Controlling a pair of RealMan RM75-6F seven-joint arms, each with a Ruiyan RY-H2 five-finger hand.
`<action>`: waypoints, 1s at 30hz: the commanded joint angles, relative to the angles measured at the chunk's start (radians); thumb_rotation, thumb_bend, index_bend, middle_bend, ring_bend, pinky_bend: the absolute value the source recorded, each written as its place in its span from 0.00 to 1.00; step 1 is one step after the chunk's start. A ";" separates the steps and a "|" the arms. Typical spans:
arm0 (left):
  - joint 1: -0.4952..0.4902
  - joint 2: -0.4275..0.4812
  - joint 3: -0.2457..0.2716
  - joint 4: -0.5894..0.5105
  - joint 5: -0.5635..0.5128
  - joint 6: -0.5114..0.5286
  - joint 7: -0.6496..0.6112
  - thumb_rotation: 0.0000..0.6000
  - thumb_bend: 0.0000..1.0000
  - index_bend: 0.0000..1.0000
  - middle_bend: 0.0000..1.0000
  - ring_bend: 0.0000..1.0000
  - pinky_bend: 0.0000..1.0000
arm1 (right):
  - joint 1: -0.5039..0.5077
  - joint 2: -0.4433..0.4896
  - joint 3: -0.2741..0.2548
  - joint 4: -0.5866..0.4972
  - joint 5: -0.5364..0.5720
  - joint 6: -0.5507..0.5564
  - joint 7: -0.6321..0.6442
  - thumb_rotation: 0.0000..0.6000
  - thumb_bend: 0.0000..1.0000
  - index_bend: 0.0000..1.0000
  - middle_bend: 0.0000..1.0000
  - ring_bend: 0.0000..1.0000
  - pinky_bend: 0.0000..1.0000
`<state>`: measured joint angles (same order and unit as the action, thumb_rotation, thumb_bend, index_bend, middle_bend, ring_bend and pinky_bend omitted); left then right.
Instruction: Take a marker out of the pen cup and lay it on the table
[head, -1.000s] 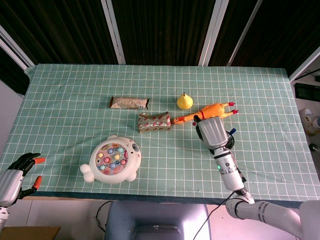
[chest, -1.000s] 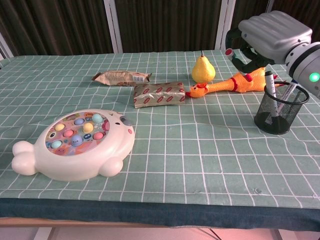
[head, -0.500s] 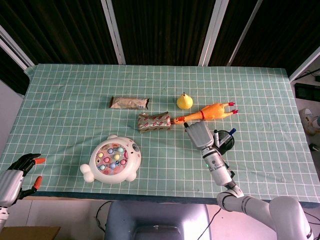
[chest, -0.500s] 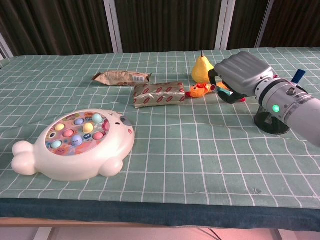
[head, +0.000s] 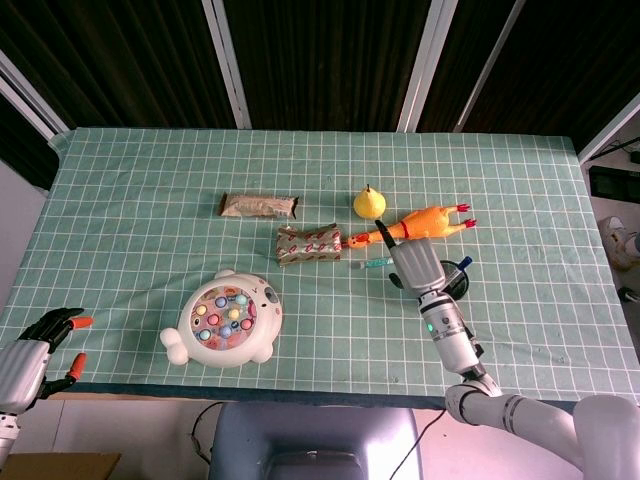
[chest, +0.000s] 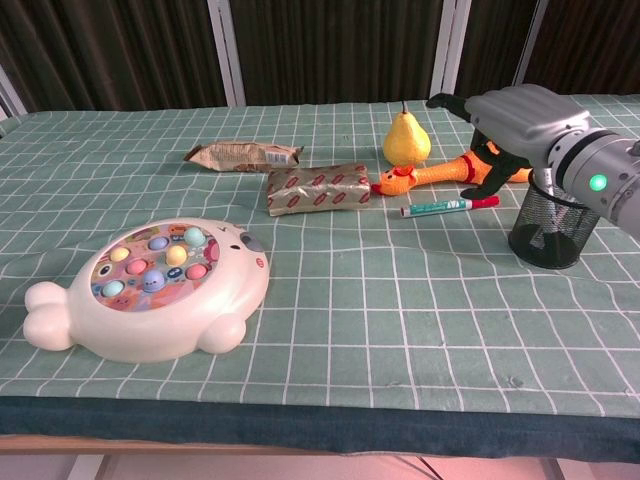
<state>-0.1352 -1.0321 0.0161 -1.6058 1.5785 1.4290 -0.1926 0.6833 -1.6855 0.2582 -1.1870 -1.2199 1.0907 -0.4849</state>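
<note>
A table covered with a green checked cloth (head: 150, 180) is shown from above and from the front. A marker (chest: 448, 207) with a green body and red cap is laid flat on the cloth, just in front of a rubber chicken toy (chest: 450, 172) and to the left of a black mesh pen cup (chest: 552, 228). In the head view the marker (head: 374, 264) is seen just left of the right hand (head: 418, 265).

The right hand (chest: 515, 120) is raised above the marker and beside the cup, its fingers spread apart with nothing held in them. The left hand (head: 40, 343) is seen at the lower left edge, off the table, fingers apart and nothing grasped.

Also placed on the cloth are a yellow pear (chest: 406, 139), a gold wrapped package (chest: 317, 187), a brown snack bar wrapper (chest: 243, 154), and a white fishing game toy (chest: 150, 285) with coloured buttons.
</note>
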 joint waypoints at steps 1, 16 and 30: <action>-0.001 -0.001 -0.001 -0.001 -0.002 -0.002 0.004 1.00 0.46 0.28 0.17 0.13 0.27 | -0.054 0.084 0.015 -0.114 -0.043 0.088 0.108 1.00 0.31 0.19 0.99 0.99 0.95; -0.002 -0.006 -0.001 -0.001 0.003 0.003 0.017 1.00 0.46 0.28 0.17 0.13 0.28 | -0.394 0.418 -0.111 -0.604 -0.101 0.454 0.048 1.00 0.31 0.31 0.36 0.33 0.43; -0.006 -0.011 -0.001 -0.003 0.006 -0.001 0.034 1.00 0.46 0.28 0.17 0.13 0.28 | -0.444 0.445 -0.155 -0.593 -0.132 0.420 0.110 1.00 0.31 0.26 0.30 0.26 0.38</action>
<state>-0.1408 -1.0427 0.0152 -1.6101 1.5840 1.4293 -0.1574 0.2397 -1.2403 0.1012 -1.7804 -1.3522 1.5125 -0.3778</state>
